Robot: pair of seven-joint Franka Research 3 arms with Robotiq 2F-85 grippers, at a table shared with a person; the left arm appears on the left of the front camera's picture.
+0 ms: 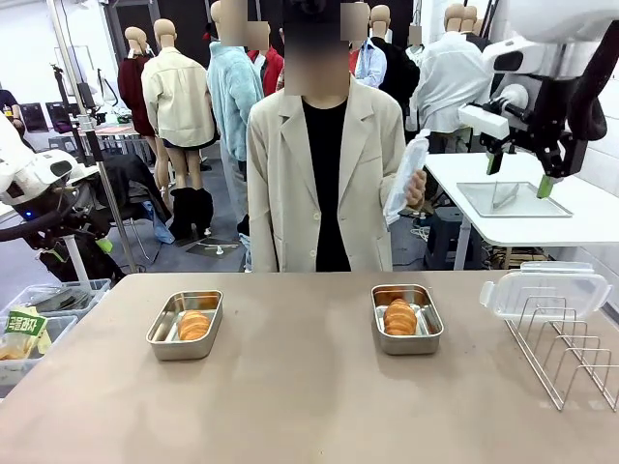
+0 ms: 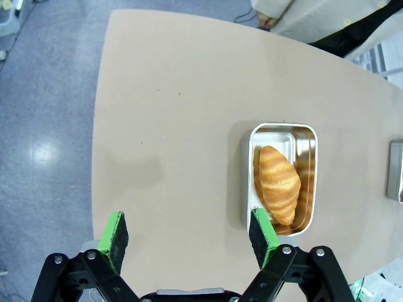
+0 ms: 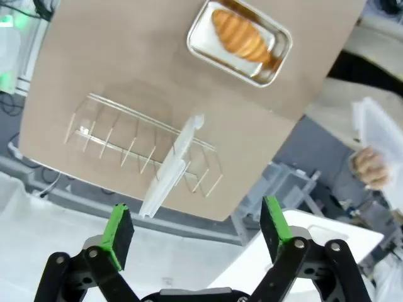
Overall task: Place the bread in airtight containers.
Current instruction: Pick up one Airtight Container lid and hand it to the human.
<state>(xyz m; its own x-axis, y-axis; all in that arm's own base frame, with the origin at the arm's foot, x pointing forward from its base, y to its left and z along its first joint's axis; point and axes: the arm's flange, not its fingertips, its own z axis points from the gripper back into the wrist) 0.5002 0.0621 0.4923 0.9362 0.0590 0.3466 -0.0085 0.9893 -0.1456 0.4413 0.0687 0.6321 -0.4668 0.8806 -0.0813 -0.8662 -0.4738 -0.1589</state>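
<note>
Two steel airtight containers sit open on the table. The left container [image 1: 161, 338] holds one bread roll [image 1: 194, 325], and the right container [image 1: 431, 334] holds another bread roll [image 1: 399, 317]. My right gripper [image 1: 520, 174] hangs open and empty, high above the table's right end. From its wrist I look down on a container [image 3: 278, 59] with bread [image 3: 239, 33]. My left gripper [image 2: 189, 233] is open and empty above the table's left edge, with a container [image 2: 305, 143] and its bread [image 2: 278, 182] just beyond one pad.
A wire rack [image 1: 571, 353] stands at the right end of the table with a clear lid [image 1: 546, 287] propped in it. The person across the table holds another clear lid [image 1: 404, 179] in one hand. Bins [image 1: 39, 319] sit beside the table's left end.
</note>
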